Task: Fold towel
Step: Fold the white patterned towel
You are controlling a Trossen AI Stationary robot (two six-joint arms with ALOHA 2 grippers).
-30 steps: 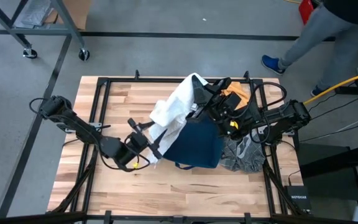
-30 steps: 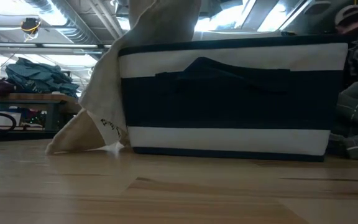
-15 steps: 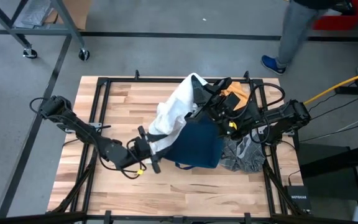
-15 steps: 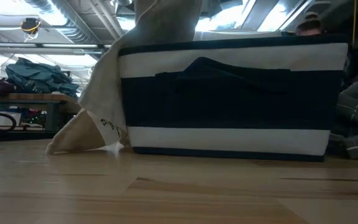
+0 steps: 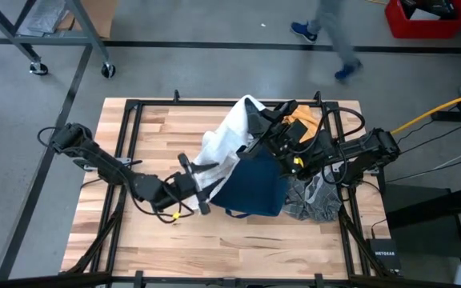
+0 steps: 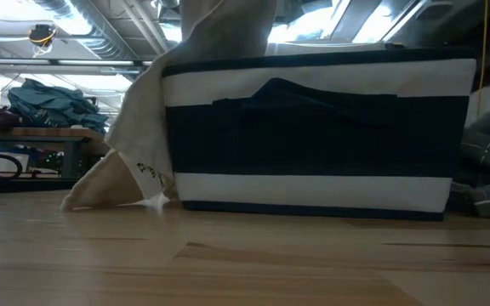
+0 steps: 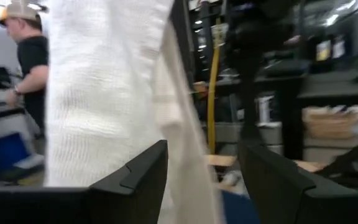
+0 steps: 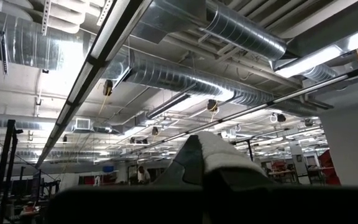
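Observation:
A white towel (image 5: pixel 226 140) hangs from my right gripper (image 5: pixel 256 120), which is shut on its top above the basket's far left corner. The cloth drapes down past the left end of a navy-and-white striped basket (image 6: pixel 313 127), and its lower corner (image 6: pixel 100 191) lies on the table. My left gripper (image 5: pixel 199 181) is open and level at the towel's lower part. In the left wrist view its fingers stand on either side of the towel's hanging edge (image 7: pixel 182 130). My right gripper pinches a bunched fold at the towel's top (image 8: pixel 219 155) between its two shut fingers, which slant upward. The towel hangs below them, slack, with its lower corner on the table. Whether my left gripper touches the towel, I cannot tell.
The basket stands in the middle of the wooden table (image 5: pixel 150 128). An orange cloth (image 5: pixel 304 120) lies behind it and a grey checked cloth (image 5: pixel 314 198) to its right. A person walks on the floor beyond the far edge (image 5: pixel 334 36). Bare wood lies at the left and near sides.
My left gripper has gone toward the table's right edge and a little toward the near edge, up to the towel's hanging lower part, and has turned at the wrist. The towel's lower part now sits at its fingers. My right gripper has kept still.

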